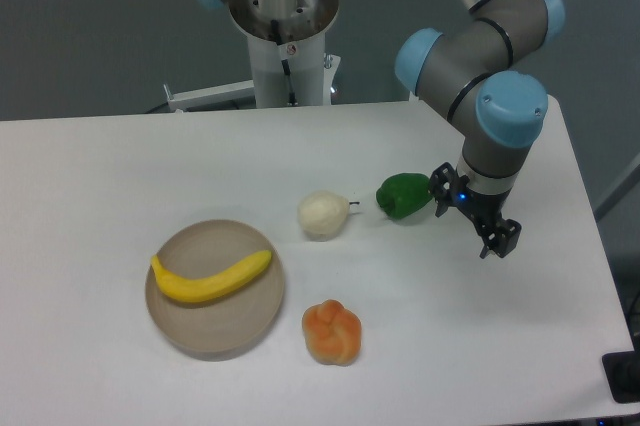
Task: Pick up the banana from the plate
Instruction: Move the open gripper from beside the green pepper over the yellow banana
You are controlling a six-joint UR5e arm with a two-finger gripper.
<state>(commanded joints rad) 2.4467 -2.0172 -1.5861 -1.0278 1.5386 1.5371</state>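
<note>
Nearest the camera, an orange pepper point(331, 332) is sitting on the white counter point(100, 176), just right of the plate point(215, 331). Lying across that plate, untouched, is the banana point(211, 278), its curve sagging toward the camera. Farther back, a pale round fruit point(323, 214) and a green pepper point(403, 196) are resting near each other. The jaws point(497, 237) are hanging at the counter's right side, close beside the green pepper and well apart from the plate; they are gripping nothing, though how wide they are standing is too small to tell. By my judgement nothing is being accomplished yet: approach, grasp and lift are all remaining.
</note>
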